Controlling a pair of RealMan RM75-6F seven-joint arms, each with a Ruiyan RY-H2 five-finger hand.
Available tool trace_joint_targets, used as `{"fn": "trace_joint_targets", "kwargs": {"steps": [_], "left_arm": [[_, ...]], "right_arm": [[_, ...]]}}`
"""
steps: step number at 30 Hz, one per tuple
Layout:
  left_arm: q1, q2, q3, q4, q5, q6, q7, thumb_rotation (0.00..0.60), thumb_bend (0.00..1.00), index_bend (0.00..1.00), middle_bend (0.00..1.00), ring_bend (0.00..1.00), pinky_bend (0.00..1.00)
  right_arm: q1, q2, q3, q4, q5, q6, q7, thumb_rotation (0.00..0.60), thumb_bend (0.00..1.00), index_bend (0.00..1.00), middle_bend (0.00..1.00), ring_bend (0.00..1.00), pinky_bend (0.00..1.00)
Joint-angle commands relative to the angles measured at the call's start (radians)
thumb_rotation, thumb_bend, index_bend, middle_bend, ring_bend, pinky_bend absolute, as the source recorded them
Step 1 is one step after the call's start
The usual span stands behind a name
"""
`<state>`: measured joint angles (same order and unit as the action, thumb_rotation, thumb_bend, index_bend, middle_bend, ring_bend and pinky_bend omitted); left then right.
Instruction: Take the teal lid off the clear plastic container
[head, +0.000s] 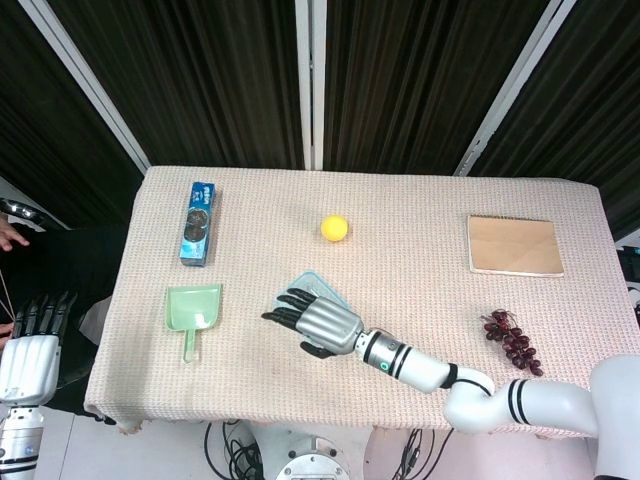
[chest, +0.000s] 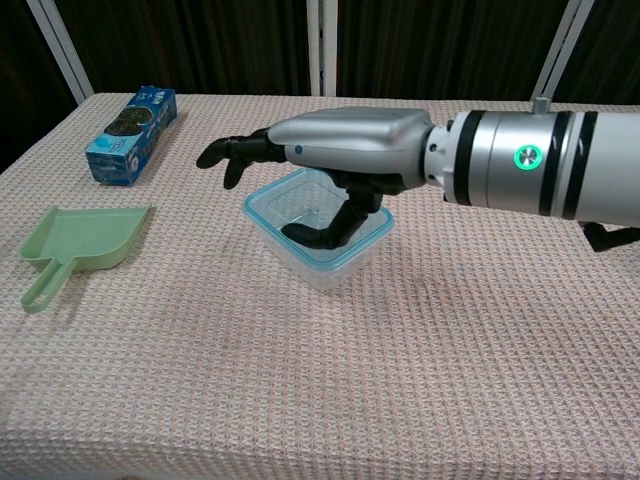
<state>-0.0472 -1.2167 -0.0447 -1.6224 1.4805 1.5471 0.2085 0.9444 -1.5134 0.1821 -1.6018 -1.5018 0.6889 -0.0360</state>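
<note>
The clear plastic container (chest: 325, 262) with its teal lid (chest: 283, 208) stands near the middle of the table, turned at an angle. In the head view only the lid's far corner (head: 316, 284) shows past my right hand (head: 318, 322). That hand (chest: 340, 140) lies palm down over the container, fingers spread and reaching left beyond it. Its thumb curls down onto the lid's near side. I see nothing gripped in it. My left hand (head: 30, 345) hangs off the table at the lower left, fingers straight and apart, holding nothing.
A green dustpan (head: 193, 310) lies left of the container, and a blue box (head: 199, 222) sits behind it. A yellow ball (head: 334, 228) rests at the back centre. A brown board (head: 514, 245) and dark grapes (head: 512, 340) are on the right.
</note>
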Motion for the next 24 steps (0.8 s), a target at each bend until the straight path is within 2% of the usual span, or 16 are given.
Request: {"fn": "trace_joint_targets", "kwargs": {"steps": [1,6,11,17,24], "left_arm": [[0.0,0.001,0.0,-0.002,0.0,0.001,0.002,0.6,0.0,0.08,0.05,0.0,0.0],[0.0,0.0,0.0,-0.002,-0.004,-0.006,0.001,0.6,0.0,0.08,0.05,0.0,0.0],[0.001,-0.001,-0.001,0.004,-0.011,-0.009,-0.007,0.6,0.0,0.08,0.05,0.0,0.0],[-0.003,-0.002,0.0,0.011,-0.009,-0.016,-0.013,0.6,0.0,0.08,0.05,0.0,0.0],[-0.003,-0.005,0.0,0.018,-0.006,-0.015,-0.019,0.6,0.0,0.08,0.05,0.0,0.0]], "right_arm": [[0.075,-0.028,0.051,0.027,0.095,-0.085,-0.093,0.6,0.66,0.0,0.2,0.0,0.0],[0.153,-0.078,0.064,0.081,0.234,-0.155,-0.201,0.6,0.74,0.0,0.23,0.0,0.0],[0.199,-0.106,0.044,0.124,0.346,-0.168,-0.285,0.6,0.75,0.0,0.25,0.0,0.0],[0.236,-0.112,0.011,0.146,0.476,-0.146,-0.357,0.6,0.73,0.0,0.27,0.0,0.0],[0.238,-0.06,-0.032,0.108,0.581,-0.086,-0.406,0.6,0.72,0.0,0.27,0.0,0.0]]}}
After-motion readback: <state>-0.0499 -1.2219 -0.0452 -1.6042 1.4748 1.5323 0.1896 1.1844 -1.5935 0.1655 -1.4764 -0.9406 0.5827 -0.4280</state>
